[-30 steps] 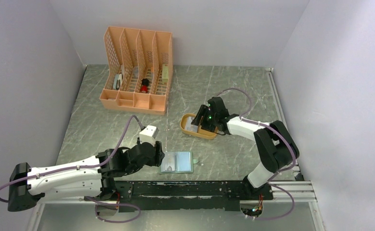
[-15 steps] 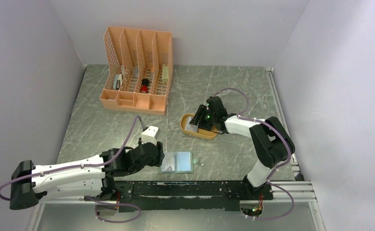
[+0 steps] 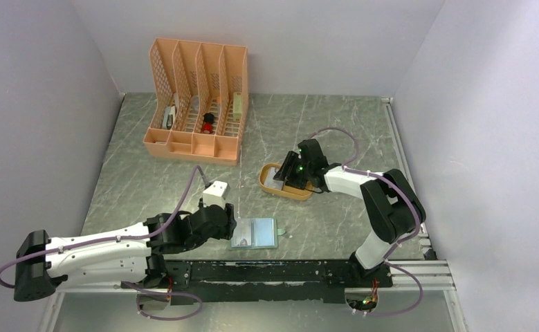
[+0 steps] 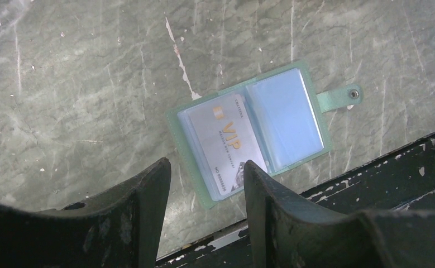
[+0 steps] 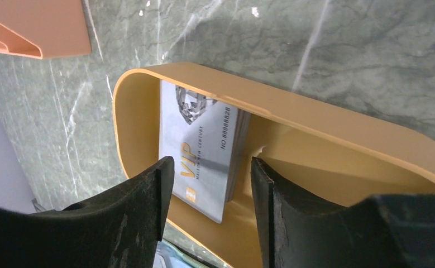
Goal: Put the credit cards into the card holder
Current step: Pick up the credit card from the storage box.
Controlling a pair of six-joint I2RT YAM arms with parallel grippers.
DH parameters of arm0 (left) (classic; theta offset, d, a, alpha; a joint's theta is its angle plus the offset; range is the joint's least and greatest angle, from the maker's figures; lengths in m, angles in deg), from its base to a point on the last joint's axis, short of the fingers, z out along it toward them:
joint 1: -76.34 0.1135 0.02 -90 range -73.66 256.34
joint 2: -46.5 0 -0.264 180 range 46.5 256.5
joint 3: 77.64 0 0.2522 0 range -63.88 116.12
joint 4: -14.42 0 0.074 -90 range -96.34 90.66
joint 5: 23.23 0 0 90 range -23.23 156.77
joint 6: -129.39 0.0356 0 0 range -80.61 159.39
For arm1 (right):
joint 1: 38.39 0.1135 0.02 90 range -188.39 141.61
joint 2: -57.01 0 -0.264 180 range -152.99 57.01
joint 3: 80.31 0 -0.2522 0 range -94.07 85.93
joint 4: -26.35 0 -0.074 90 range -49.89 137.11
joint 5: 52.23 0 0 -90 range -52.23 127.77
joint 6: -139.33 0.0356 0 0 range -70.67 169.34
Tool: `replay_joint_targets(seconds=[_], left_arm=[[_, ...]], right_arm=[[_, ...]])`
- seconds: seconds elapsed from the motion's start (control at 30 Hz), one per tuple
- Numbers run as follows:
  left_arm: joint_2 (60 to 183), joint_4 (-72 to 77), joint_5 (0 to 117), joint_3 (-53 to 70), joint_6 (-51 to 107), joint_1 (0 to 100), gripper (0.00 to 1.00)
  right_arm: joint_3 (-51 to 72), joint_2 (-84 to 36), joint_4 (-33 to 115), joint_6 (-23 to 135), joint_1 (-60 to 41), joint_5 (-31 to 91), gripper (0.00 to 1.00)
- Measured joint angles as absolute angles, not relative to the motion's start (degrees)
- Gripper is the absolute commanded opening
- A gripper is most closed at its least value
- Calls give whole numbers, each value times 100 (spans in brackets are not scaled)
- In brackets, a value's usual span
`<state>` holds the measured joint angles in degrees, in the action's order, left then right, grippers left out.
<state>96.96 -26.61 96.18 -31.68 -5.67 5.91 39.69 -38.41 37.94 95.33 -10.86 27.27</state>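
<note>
Card holder (image 4: 271, 120): sage green with a snap tab, being seen opened flat on the table (image 4: 64, 84) by its near edge. A silver VIP card (image 4: 229, 142) is being kept in one clear sleeve. Remaining credit cards (image 5: 201, 145) are being kept stacked in the yellow tray (image 5: 326, 120). Left gripper (image 4: 205, 164) and right gripper (image 5: 212, 162) are being held spread, nothing pinched. The stack's count and near corners are being hidden by fingers.

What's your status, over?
Left fingers open near sage-green folding wallet, one pale grey card sleeved. Right fingers open over card stack in mustard-yellow oval tray. Nothing blocking.
</note>
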Motion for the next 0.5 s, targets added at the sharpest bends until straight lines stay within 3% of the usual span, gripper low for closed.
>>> replay_joint_targets(seconds=[0.5], left_arm=[[9687, -2661, 9616, -3172, -650, 593, 55]], right_arm=[[3991, -3856, 3759, 9553, -1259, 2559, 53]])
